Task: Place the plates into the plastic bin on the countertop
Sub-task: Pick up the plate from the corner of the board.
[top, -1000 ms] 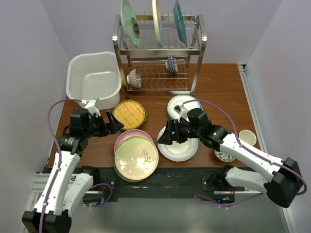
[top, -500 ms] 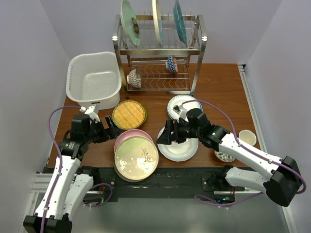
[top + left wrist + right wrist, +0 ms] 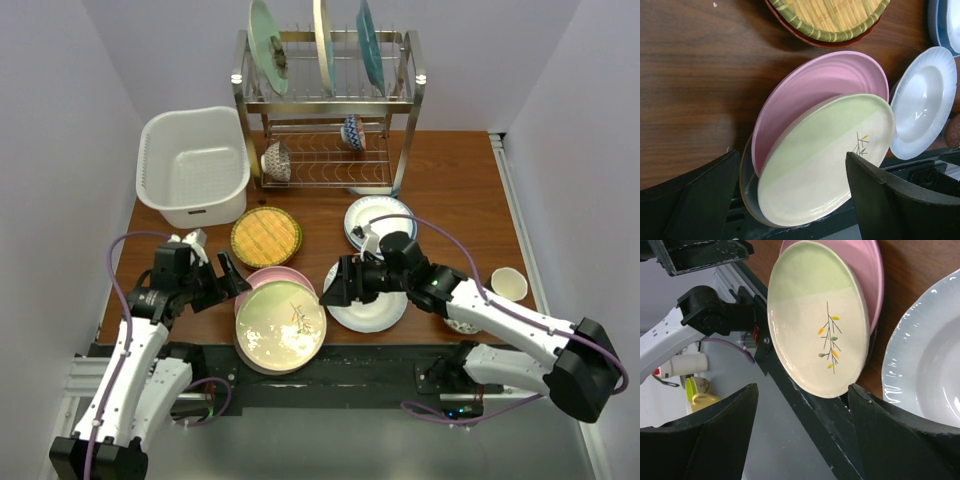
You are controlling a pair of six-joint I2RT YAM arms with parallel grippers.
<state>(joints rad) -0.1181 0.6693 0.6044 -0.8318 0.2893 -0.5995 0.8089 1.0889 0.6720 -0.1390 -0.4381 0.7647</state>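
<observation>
A stack of plates lies at the near edge of the countertop: a cream floral plate on top, a pink plate under it and a grey one at the bottom. My left gripper is open at the stack's left rim. In the left wrist view the floral plate lies between my fingers. My right gripper is open at the stack's right side, above a white plate. A woven yellow plate lies behind. The white plastic bin stands at the back left and holds nothing.
A two-tier wire rack at the back holds three upright plates on top and two patterned bowls below. A blue-rimmed plate stack lies right of centre. A cup and a small bowl stand near the right arm.
My left gripper has come down and toward the near edge from beside the woven plate to the stack's left rim. My right gripper has edged left toward the stack and narrowed a little.
</observation>
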